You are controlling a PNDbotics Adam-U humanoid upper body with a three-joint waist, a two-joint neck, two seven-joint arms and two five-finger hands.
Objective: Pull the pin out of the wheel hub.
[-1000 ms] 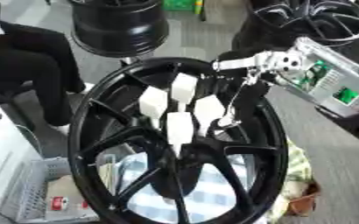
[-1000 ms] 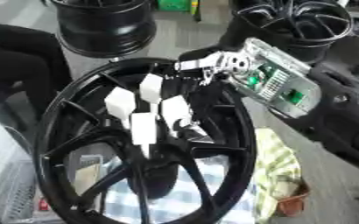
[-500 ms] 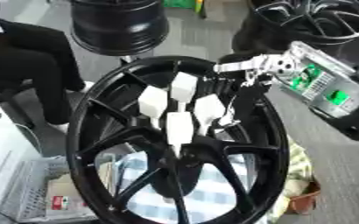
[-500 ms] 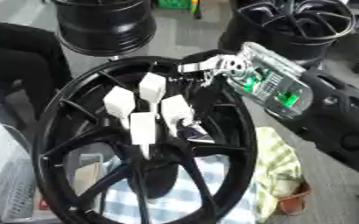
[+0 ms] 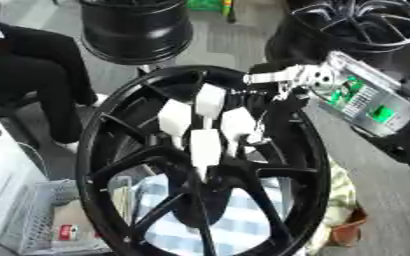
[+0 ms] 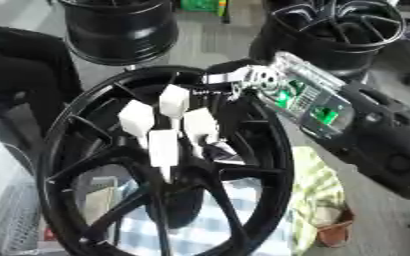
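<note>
Reaching at one o'clock of the wheel hub (image 5: 200, 165), the right hand (image 5: 283, 77) has fingers (image 5: 259, 78) apart; they may miss the white pins (image 5: 204, 145).

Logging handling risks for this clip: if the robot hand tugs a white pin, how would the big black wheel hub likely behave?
The wheel hub looks rigid and probably heavy: thick rim, solid spokes. Lying flat, face up, it might rock or slide under a sideways pull. The right robot hand hovers at its upper rim, beside the white pins.
</note>
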